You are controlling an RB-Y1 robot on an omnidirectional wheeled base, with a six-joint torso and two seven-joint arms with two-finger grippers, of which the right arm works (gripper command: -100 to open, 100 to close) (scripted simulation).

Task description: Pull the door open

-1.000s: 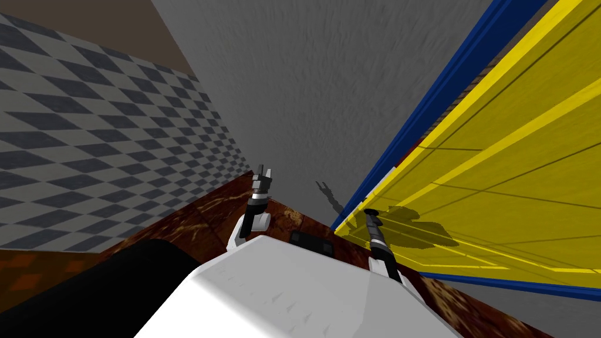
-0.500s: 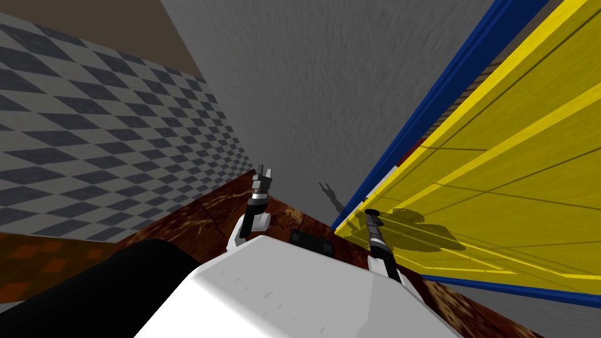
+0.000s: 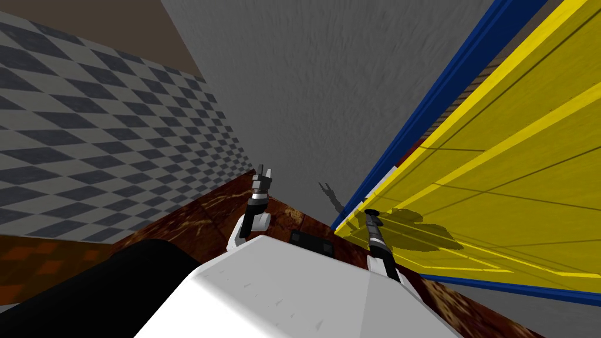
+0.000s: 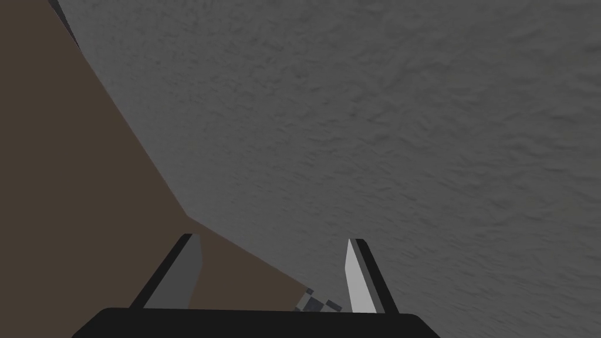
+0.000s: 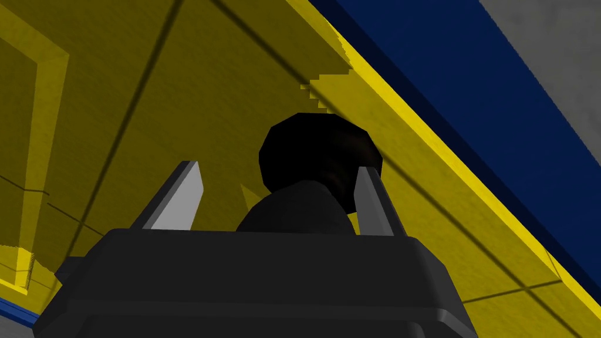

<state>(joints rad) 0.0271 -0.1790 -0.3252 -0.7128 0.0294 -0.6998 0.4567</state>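
Observation:
The yellow panelled door (image 3: 499,193) stands to my right in a blue frame (image 3: 434,94). My right gripper (image 3: 371,214) is up against it near the frame-side edge. In the right wrist view the door (image 5: 117,117) is close, and its round black knob (image 5: 317,146) sits between the fingers of my right gripper (image 5: 277,170). They are open: one blade lies against the knob's side and the other stands apart from it. My left gripper (image 3: 264,172) is raised in front of the grey wall, and its wrist view shows the gripper (image 4: 271,239) open with nothing in it.
A grey wall (image 3: 328,88) rises straight ahead, and a grey checkered wall (image 3: 88,146) runs along my left. The floor (image 3: 199,217) is red-brown and marbled. The blue frame (image 5: 469,117) runs just beyond the knob.
The whole head view has shifted slightly, which is my own small move. Both arms and the door keep the same pose.

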